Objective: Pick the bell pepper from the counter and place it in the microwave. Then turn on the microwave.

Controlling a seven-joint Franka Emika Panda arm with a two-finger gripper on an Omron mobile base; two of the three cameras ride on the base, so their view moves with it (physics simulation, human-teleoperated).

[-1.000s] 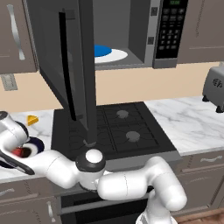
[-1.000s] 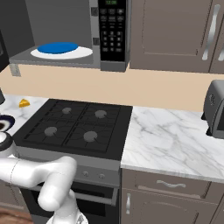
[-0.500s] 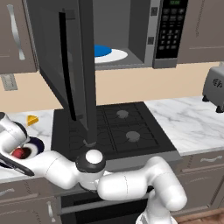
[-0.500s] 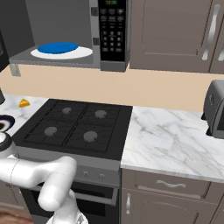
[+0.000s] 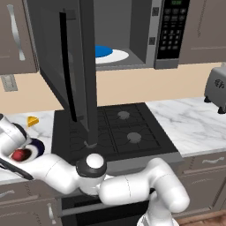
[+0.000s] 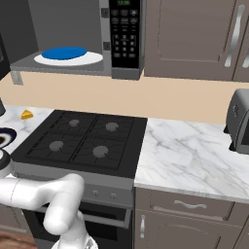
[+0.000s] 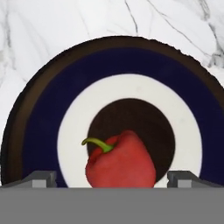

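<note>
With the hand camera looking down, I see the small red bell pepper with its curled green stem (image 7: 120,162) sitting on the dark centre of a round plate with a brown rim, navy band and white ring (image 7: 43,109). My two-finger gripper (image 7: 111,178) has its jaws spread wide, one grey fingertip (image 7: 41,178) on each side of the pepper and neither visibly touching it. That plate rests on the white marble-patterned counter with grey veins (image 7: 52,26).

From my left base view the pepper (image 5: 18,154) shows as a red lump on the plate (image 5: 36,148) at the far left, beside the black gas stovetop (image 5: 119,130), with the white arm (image 5: 57,170) reaching across to it. A small yellow wedge (image 5: 32,120) lies on the counter behind the plate, apart from it. The large dark grey over-range microwave (image 5: 170,31) hangs above the stove with its wide door (image 5: 73,66) swung fully open, showing the white turntable with a blue plate on it. A silver toaster (image 5: 216,86) stands on the counter to the right
</note>
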